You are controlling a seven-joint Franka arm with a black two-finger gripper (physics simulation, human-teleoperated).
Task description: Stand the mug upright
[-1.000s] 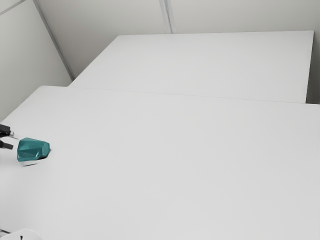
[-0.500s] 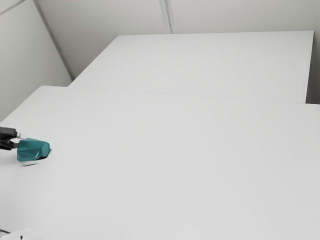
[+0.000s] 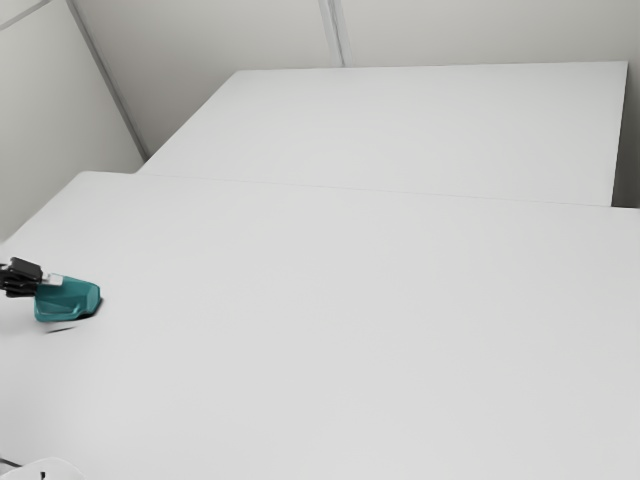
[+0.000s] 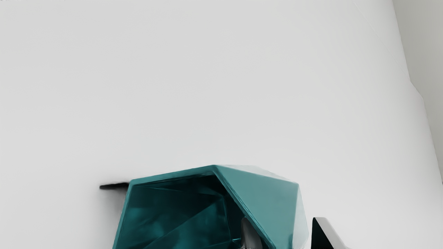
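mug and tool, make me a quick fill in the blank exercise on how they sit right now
The mug lies on its ____ on the table.
The mug's open mouth faces ____ the tool.
One fingertip is ____ the mug, the other outside it.
In the exterior view, the tool is near that view's ____ edge.

Missing words: side; toward; inside; left.

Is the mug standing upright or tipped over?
Tipped: the exterior view shows the mug on its side, its open mouth toward the fingers.
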